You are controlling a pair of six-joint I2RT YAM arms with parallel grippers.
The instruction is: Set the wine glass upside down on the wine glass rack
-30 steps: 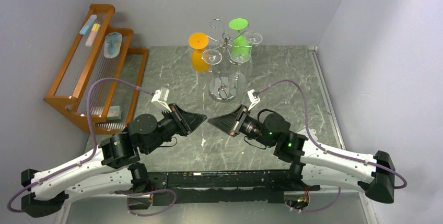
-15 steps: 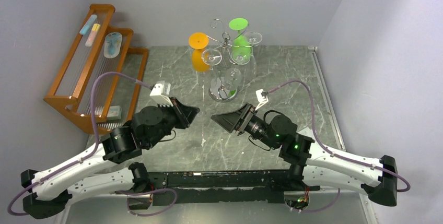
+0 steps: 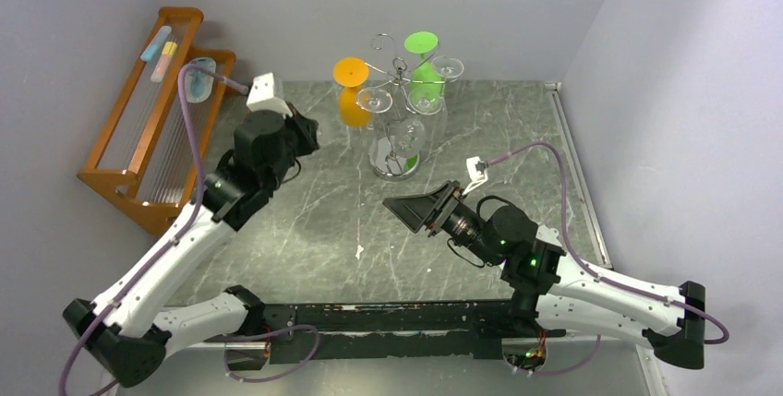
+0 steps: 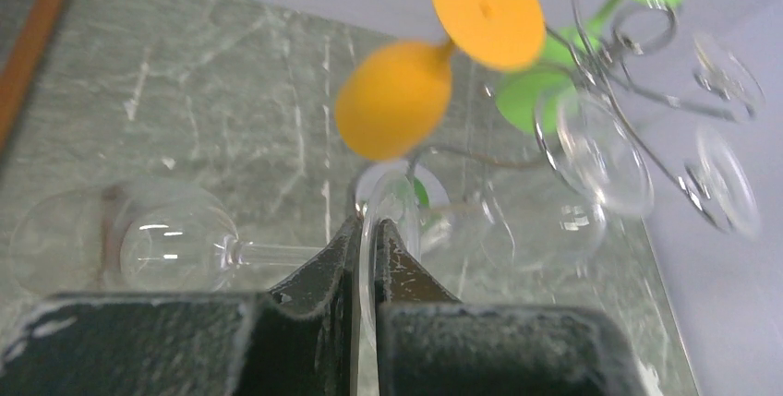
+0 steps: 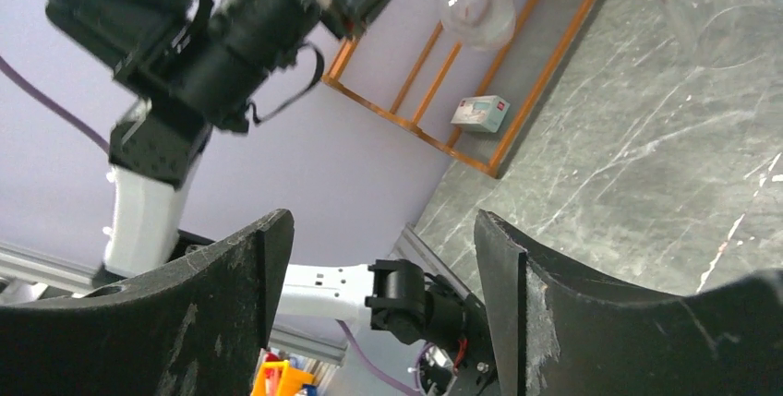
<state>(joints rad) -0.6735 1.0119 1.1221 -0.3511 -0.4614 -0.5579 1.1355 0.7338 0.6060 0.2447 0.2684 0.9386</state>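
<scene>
Chrome wine glass rack [image 3: 393,168], left tool [image 3: 310,134] nearby

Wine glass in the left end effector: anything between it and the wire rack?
Yes. Between the held wine glass and the rack hangs the orange glass, on the rack's left side.

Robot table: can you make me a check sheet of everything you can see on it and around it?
Surface: grey-green marble tabletop.
Job's things: clear wine glass, gripped by its foot. The wine glass rack already carries an orange glass, a green glass and clear glasses, upside down.
Clutter: wooden rack with a small box.
Grippers: left gripper shut on the wine glass. Right gripper open, empty.
Cables: purple cables loop off both wrists.
Surroundings: plain pale walls.
</scene>
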